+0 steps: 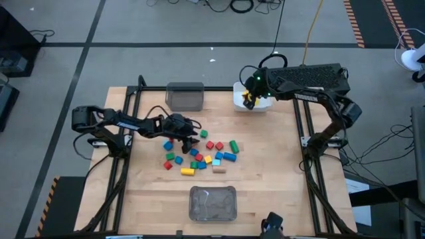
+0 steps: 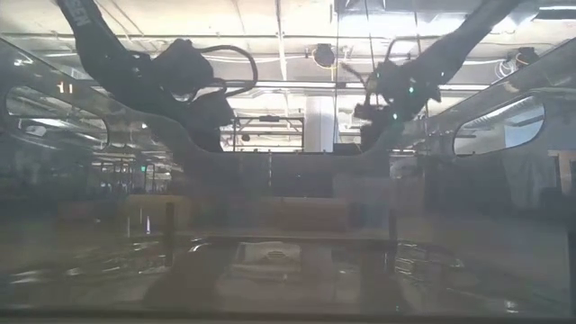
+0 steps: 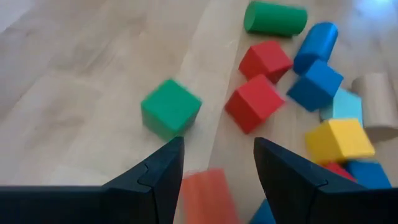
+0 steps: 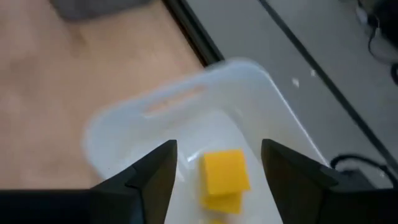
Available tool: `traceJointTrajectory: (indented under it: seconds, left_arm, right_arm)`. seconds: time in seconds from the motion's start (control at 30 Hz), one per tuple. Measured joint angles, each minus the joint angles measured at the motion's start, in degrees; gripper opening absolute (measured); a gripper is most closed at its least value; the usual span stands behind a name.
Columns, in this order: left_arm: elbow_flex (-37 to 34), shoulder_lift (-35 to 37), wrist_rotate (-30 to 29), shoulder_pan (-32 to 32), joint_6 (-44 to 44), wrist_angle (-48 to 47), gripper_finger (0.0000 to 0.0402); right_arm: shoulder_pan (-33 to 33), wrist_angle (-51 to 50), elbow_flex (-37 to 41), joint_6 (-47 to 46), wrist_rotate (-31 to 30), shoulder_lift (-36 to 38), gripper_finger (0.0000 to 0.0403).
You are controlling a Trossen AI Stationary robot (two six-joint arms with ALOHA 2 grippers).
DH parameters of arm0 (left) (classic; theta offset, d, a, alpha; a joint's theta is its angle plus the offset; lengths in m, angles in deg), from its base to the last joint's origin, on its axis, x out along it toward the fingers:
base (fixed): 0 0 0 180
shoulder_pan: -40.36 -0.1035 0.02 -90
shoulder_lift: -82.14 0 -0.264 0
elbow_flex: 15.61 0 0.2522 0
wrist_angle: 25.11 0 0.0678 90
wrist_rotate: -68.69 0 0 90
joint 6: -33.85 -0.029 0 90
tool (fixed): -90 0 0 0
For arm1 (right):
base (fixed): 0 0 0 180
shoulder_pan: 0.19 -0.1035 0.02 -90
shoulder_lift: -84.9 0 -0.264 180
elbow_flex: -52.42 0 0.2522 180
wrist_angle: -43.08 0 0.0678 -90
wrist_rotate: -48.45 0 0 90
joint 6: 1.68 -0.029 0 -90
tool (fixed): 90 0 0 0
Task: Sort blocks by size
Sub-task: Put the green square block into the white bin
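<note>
1. High view: your blocks (image 1: 202,155) lie in a loose cluster mid-surface (image 1: 265,192), between a grey bin (image 1: 185,96) at the far edge and a clear bin (image 1: 213,202) at the near edge. The left pincer (image 1: 190,138) hangs over the cluster's left side. The right pincer (image 1: 250,97) sits over the white bin (image 1: 262,105) at the far right corner.
2. Low view: hazy and full of reflections; both arms show only as dark shapes up high, no blocks readable. Skip it.
3. Left wrist view: the left pincer (image 3: 217,165) is part open and holds nothing. A red block (image 3: 208,194) lies blurred between the fingers, a green cube (image 3: 170,107) just beyond one finger. Other red, blue, yellow and tan pieces crowd close by, some touching.
4. Right wrist view: the right pincer (image 4: 217,163) is part open and empty; a yellow cube (image 4: 225,174) lies loose in the white bin below it.
5. Handling, my read: painted wood, so light, stiff and a bit slick. Take cubes across two flat faces. Take cylinders across the flat ends or they likely roll. Go for outliers first; crowded neighbours will likely get knocked.
</note>
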Motion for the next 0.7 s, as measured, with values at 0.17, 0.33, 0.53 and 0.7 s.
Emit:
traceJointTrajectory:
  seconds: [0.17,0.33,0.53,0.7]
  left_arm:
    - [0.00,1.15,-8.26,0.80,-7.79,0.63,0.0196]
    - [0.02,0.89,-9.08,0.90,-20.52,0.76,0.0196]
    - [0.02,-0.01,-8.62,0.04,-25.38,2.77,0.0196]
    - [0.02,-3.40,-4.13,-2.07,-26.87,4.57,0.0196]
  right_arm:
    - [-5.31,-0.28,0.00,0.02,1.81,2.81,0.0213]
    - [-11.18,-1.03,0.00,-0.17,3.00,3.91,0.0212]
    - [-17.43,-0.82,0.00,-0.94,3.00,3.95,0.0212]
    - [-21.22,-0.83,0.00,-2.58,2.98,3.95,0.0212]
